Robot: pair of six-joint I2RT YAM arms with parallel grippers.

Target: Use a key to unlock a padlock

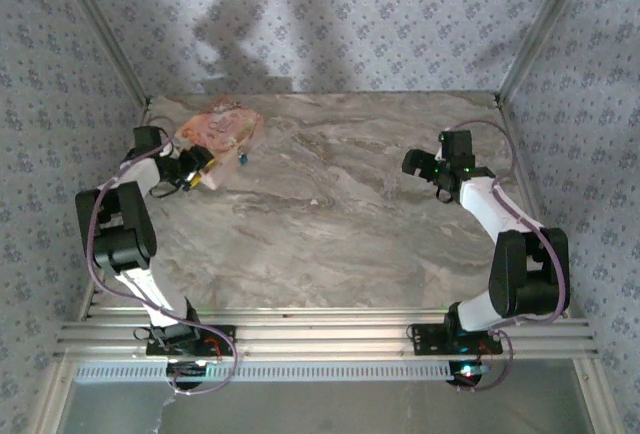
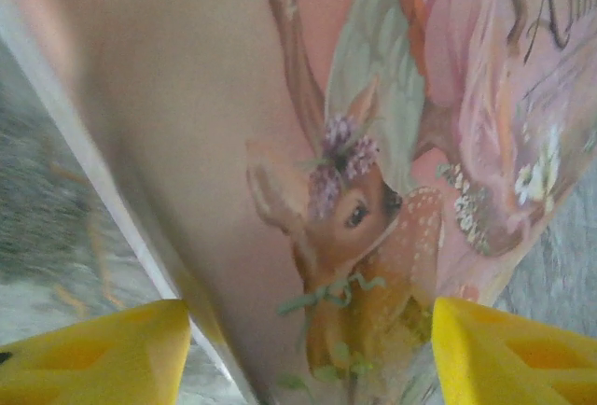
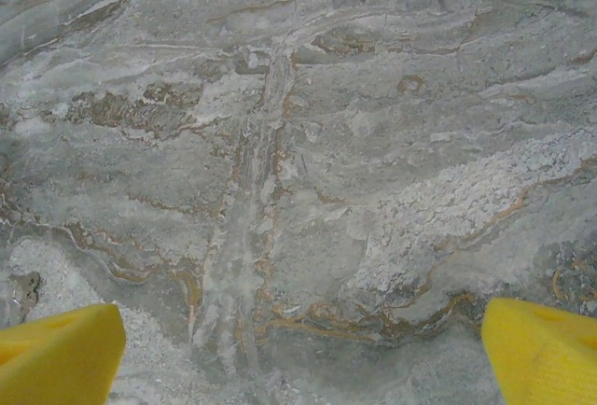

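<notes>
The walls [image 1: 350, 14] are hung with a grey-blue cloth of small flowers, and they close in a table [image 1: 330, 244] topped in streaked grey-brown marble. Ribbed metal rails [image 1: 320, 339] run along its near edge. I count two arms, one box and one padlock.

At the near left, the left arm [image 1: 120, 229] climbs from its base on the rails to a black elbow by the left wall. It then bends back towards the far left corner, wrist low. The left gripper [image 1: 203, 176] sits at the near edge of the box [image 1: 220, 126], a pink-orange printed one lying flat in that corner. Its wrist camera has the box close up, showing a fawn with flowers on its head, between the two yellow fingers [image 2: 93, 354]. The jaws stand apart with the box's end in the gap, and I cannot tell whether they are pressing it.

Just right of that gripper, on the box's near right side, hangs the padlock [image 1: 243, 160]. It is a tiny blue square, apart from both fingers.

On the right, the right arm [image 1: 520, 269] rises from its base, folds at a black elbow near the right wall, and reaches far and left. The right gripper [image 1: 418, 164] hangs above the right half of the table, well apart from the padlock. Its two yellow fingers [image 3: 56, 354] are spread wide over bare marble, holding nothing.
</notes>
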